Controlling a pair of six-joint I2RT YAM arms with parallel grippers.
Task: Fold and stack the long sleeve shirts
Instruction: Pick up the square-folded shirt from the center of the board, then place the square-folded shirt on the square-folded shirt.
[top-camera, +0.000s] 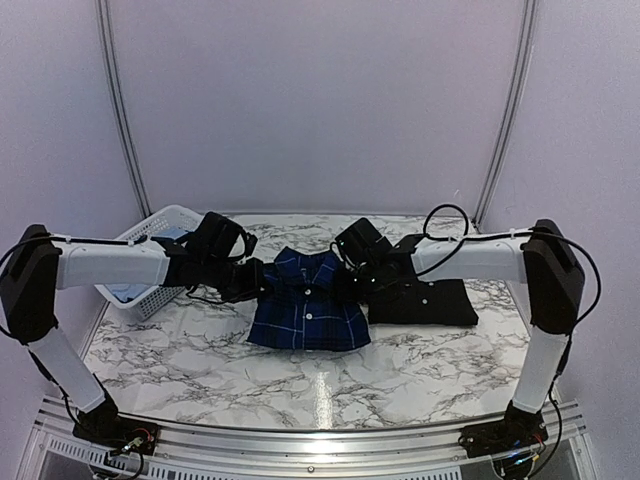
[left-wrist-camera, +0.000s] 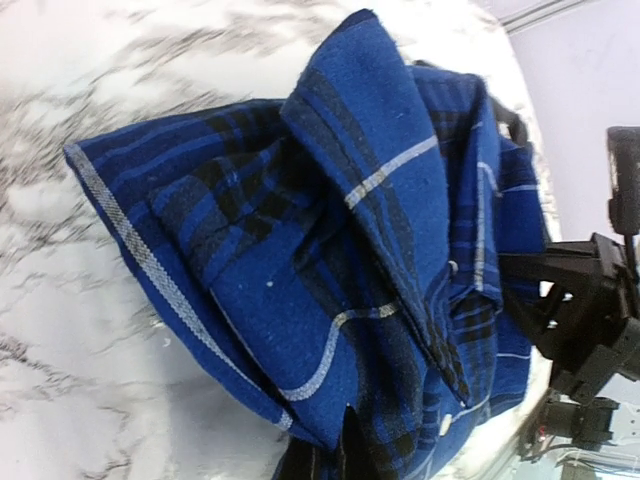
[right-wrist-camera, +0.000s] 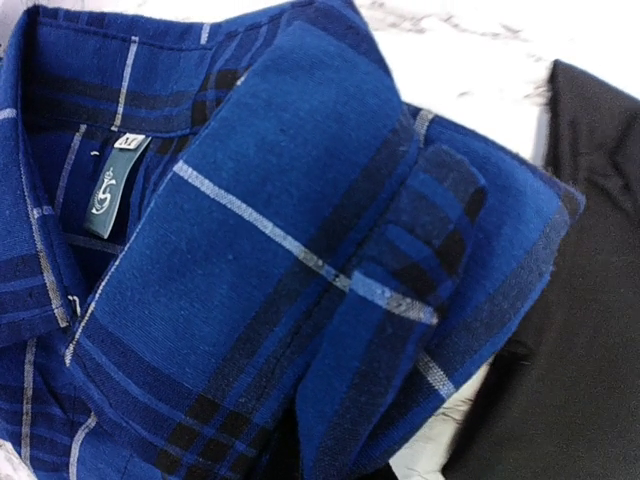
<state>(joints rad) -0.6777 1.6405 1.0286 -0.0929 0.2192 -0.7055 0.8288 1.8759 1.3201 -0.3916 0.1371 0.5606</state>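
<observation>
Woven plaid shirt (top-camera: 308, 305), royal-blue and navy with thin white lines, hangs rumpled over marbled surface (top-camera: 200, 360); left gripper (top-camera: 262, 281) and right gripper (top-camera: 346, 268) seemingly clamp its shoulders.

The top view looks down from behind; both wrist views crowd the plaid shirt (left-wrist-camera: 300, 300).

Basket (top-camera: 158, 216) at left, one shirt (top-camera: 310, 305) centre, another shirt (top-camera: 432, 300) just right.
</observation>
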